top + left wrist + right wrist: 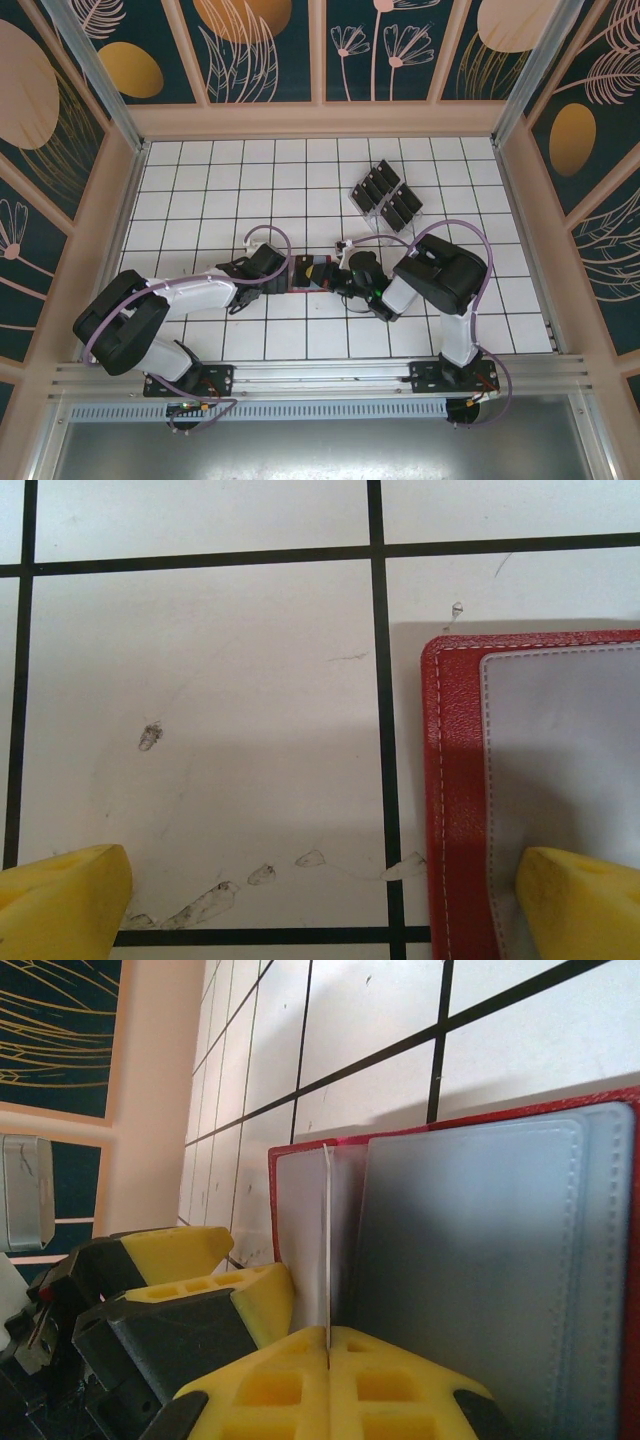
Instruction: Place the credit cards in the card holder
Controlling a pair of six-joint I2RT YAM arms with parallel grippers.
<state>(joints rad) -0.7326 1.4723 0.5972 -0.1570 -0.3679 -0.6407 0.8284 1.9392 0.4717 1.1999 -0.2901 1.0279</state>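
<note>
- We find a white tiled table with black grid lines [200, 180], walled on three sides by patterned panels, with both arms reaching to its middle.
- A clear plastic slotted rack [356, 200] stands toward the far right of the table, well apart from both grippers.
- Several thin black rectangular credit cards [395, 205] stand in that rack in two rows. No card lies loose on the tiles, but one is carried by the right arm.
- The small red folding card holder [300, 275] lies open on the tiles between the two grippers, at the table's middle. Its grey translucent pockets face up, stitched inside a red border.
- The left gripper [320, 910] has its yellow fingers spread as wide as they go and grips nothing. One fingertip is over bare tile, the other over the holder's pocket near the red edge.
- The right gripper [329, 1345] is fully closed, pinching a thin card seen edge-on and held about flat over the holder. We judge it to be one of the black credit cards.
- No black card shows in any visible pocket.
- Assessment: a first card has been brought to the holder. The holder lies open with that card held over it, and the other visible cards have yet to be fetched from the rack and inserted.
</note>
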